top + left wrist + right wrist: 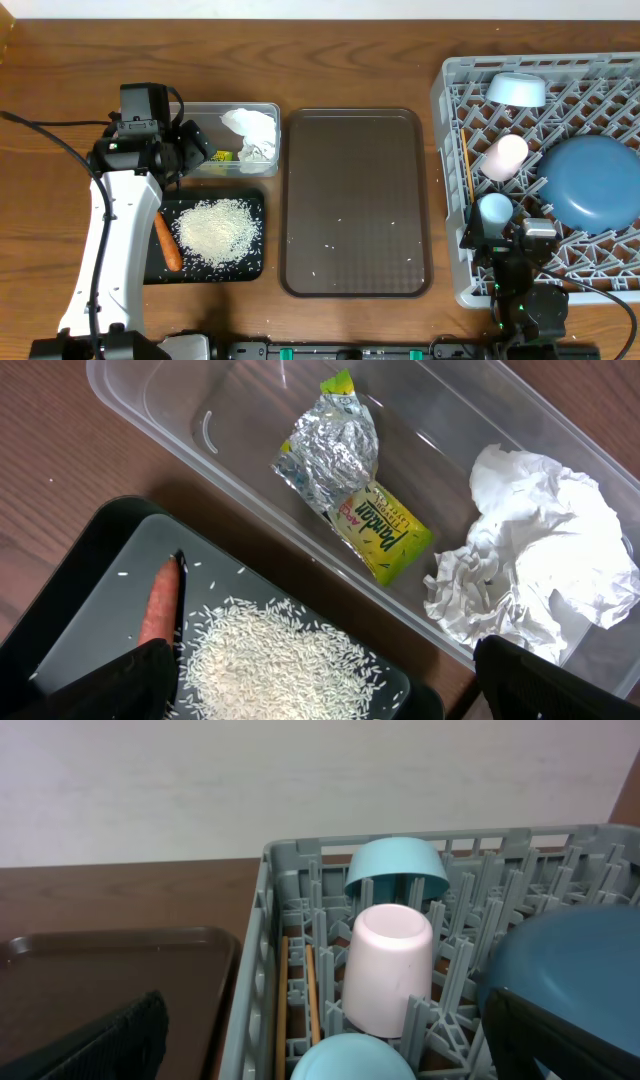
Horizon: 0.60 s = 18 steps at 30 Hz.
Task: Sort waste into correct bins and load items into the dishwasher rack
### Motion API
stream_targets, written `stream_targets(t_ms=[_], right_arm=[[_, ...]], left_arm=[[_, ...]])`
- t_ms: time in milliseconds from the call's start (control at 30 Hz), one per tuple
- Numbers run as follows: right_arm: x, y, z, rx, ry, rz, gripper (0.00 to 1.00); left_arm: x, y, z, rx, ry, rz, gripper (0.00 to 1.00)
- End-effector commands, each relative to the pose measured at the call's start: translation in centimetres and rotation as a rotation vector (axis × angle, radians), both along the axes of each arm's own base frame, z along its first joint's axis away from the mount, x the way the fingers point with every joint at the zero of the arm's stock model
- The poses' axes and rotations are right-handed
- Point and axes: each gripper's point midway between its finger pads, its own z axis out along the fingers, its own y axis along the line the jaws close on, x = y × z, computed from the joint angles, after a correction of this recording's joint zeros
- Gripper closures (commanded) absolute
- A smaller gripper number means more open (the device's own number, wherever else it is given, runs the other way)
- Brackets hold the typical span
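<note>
On the wooden table [330, 60], white wall [300, 780] behind, left gripper [320, 660] and right gripper [320, 1020] spread wide, empty

Two cups [504, 156] [494, 209], two bins [205, 130] [252, 262], one plate [592, 180], one bowl [516, 89].

The dark blue plate [592, 180] is clipped by the overhead's right edge. The carrot's [160, 605] lower end is hidden behind the left gripper [325, 685]. The light blue cup [350, 1061] is cut off by the right wrist view's bottom edge.
</note>
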Motion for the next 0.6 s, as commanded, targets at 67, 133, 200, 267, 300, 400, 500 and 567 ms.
stream_targets(t_ms=[67, 133, 200, 267, 300, 400, 500, 567], right_arm=[[0.0, -0.6, -0.1, -0.012, -0.001, -0.020, 0.01], [0.0, -0.6, -0.1, -0.012, -0.001, -0.020, 0.01], [0.0, -0.6, -0.1, -0.012, -0.001, -0.020, 0.01], [0.0, -0.6, -0.1, -0.012, -0.001, -0.020, 0.01], [0.0, -0.6, -0.1, -0.012, -0.001, -0.020, 0.01], [0.0, -0.6, -0.1, -0.012, -0.001, -0.020, 0.01], [0.0, -0.6, -0.1, -0.012, -0.001, -0.020, 0.01], [0.0, -0.6, -0.1, -0.012, -0.001, -0.020, 0.01]], left_arm=[[-0.2, 0.4, -0.2, 0.020, 0.012, 0.005, 0.02], [-0.2, 0.4, -0.2, 0.020, 0.012, 0.005, 0.02], [-0.2, 0.4, -0.2, 0.020, 0.012, 0.005, 0.02], [-0.2, 0.4, -0.2, 0.020, 0.012, 0.005, 0.02], [-0.2, 0.4, -0.2, 0.020, 0.012, 0.005, 0.02], [-0.2, 0.4, -0.1, 0.020, 0.009, 0.005, 0.02], [-0.5, 0.4, 1.6, 0.024, -0.046, 0.005, 0.02], [-0.9, 0.2, 3.5, 0.029, -0.108, 0.003, 0.02]])
